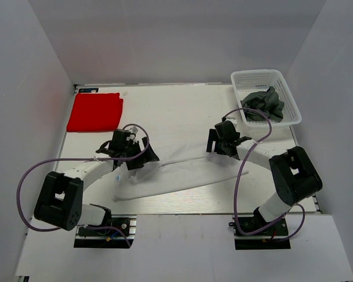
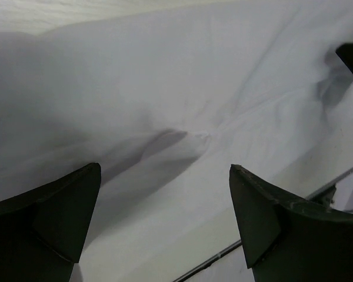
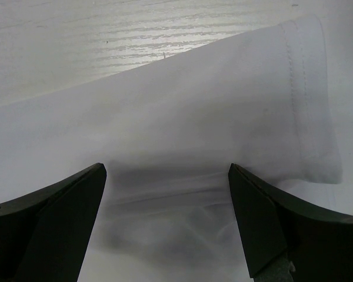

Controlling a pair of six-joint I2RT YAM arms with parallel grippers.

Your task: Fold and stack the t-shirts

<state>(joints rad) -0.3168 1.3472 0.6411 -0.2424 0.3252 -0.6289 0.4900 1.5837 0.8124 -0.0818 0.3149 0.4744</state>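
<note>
A white t-shirt (image 1: pixel 182 173) lies in a long, crumpled band across the middle of the table. My left gripper (image 1: pixel 142 157) hangs open over its left end, white cloth (image 2: pixel 182 106) below and between the fingers. Over the shirt's right end my right gripper (image 1: pixel 219 145) is open too, a hemmed sleeve (image 3: pixel 309 100) just ahead of it and wrinkled cloth between the fingers (image 3: pixel 259 223). A folded red t-shirt (image 1: pixel 95 111) rests at the far left. A dark grey t-shirt (image 1: pixel 265 106) sits bunched in the basket.
The white lattice basket (image 1: pixel 247 78) stands at the far right corner. Purple cables loop from both arms over the table. White walls close in the table on the left, right and far sides.
</note>
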